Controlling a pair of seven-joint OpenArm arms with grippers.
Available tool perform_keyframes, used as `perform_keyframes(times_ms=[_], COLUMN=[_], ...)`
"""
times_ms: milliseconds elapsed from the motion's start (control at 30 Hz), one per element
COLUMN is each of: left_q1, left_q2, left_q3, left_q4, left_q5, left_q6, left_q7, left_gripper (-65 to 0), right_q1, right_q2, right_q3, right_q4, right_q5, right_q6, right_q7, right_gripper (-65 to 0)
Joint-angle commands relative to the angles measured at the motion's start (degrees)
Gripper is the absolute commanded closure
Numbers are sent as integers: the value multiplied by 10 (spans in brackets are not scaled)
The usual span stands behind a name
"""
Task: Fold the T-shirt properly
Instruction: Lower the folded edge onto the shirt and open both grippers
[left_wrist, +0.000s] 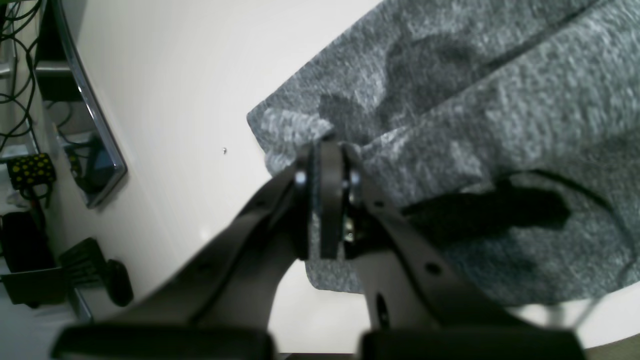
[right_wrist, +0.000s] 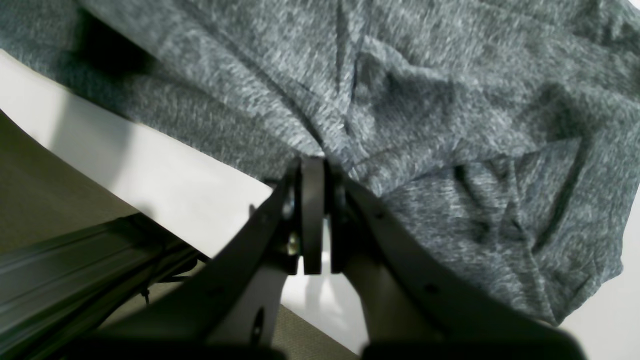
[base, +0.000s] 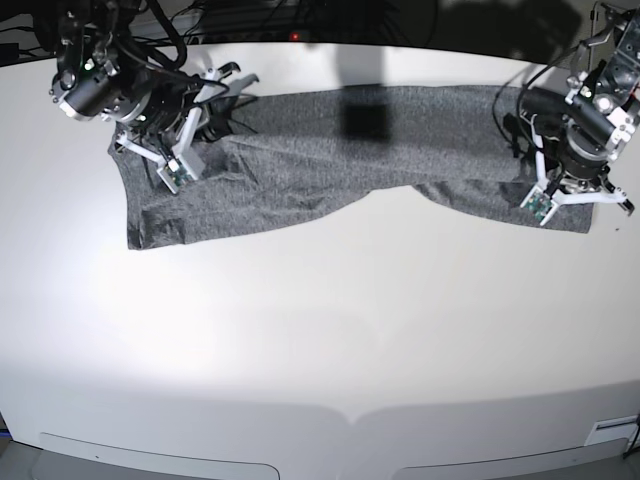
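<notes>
1. The big heather-grey, long-sleeved knit T-shirt (base: 330, 150) lies stretched in a long band across the near part of the white table (base: 320, 340), its far edge sagging toward me in the middle. Each end is held by one arm.

2. On my right as I face the table is the right gripper (right_wrist: 315, 172). Its black fingers (right_wrist: 312, 215) are pressed together, with a bunched ridge of grey cloth pinched just at their tips. The rest of the shirt fans out beyond and to the side of them, and a creased flap lies off to one side. The bite looks shallow, so I'd judge a hard tug could pull the fabric free.

3. Also at this end, folds pile up right beside the fingertips. If the arm carries the cloth over as it is, those wrinkles may get trapped inside the fold.

4. On my left is the left gripper (left_wrist: 327, 155). Its fingers (left_wrist: 330, 210) are closed on a corner of the shirt: cloth runs between them and hangs below them, with the body spreading away past the tips. This hold looks deeper.

5. The two ends are well apart and the middle is slack. If the arms lift unevenly, the band could twist or drag, and the fold would land crooked.
</notes>
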Motion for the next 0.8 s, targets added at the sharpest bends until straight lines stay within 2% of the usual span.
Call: perform_keyframes(times_ms=[0,200,300,367,467,567,767], left_q1=[-5,-5,-5,-5,-5,-6,-6], left_q2=[-9,-10,-9,-8,2,9,10], left_q3=[-7,-7,-7,-7,-7,-7,-7], left_q4=[9,9,9,9,9,4,-37], left_q5=[17,17,17,12,-3,19,32], left_q6=[6,6,6,7,49,51,52], left_q7=[-1,-1,-1,-1,-11,-38,-35], left_gripper=[0,0,-51,-55,-55,-55,-58], right_q1=[1,1,1,1,1,-1,-5], right_q2=[2,2,2,2,-1,-9,-20], right_q3=[3,3,3,3,3,3,3], right_q4=[12,12,12,12,12,12,12], right_q5=[3,3,3,5,5,5,4], right_q6=[3,3,3,3,3,3,3], right_q7=[7,-2,-3,-6,-6,-6,-15], right_gripper=[0,0,0,0,0,0,0])
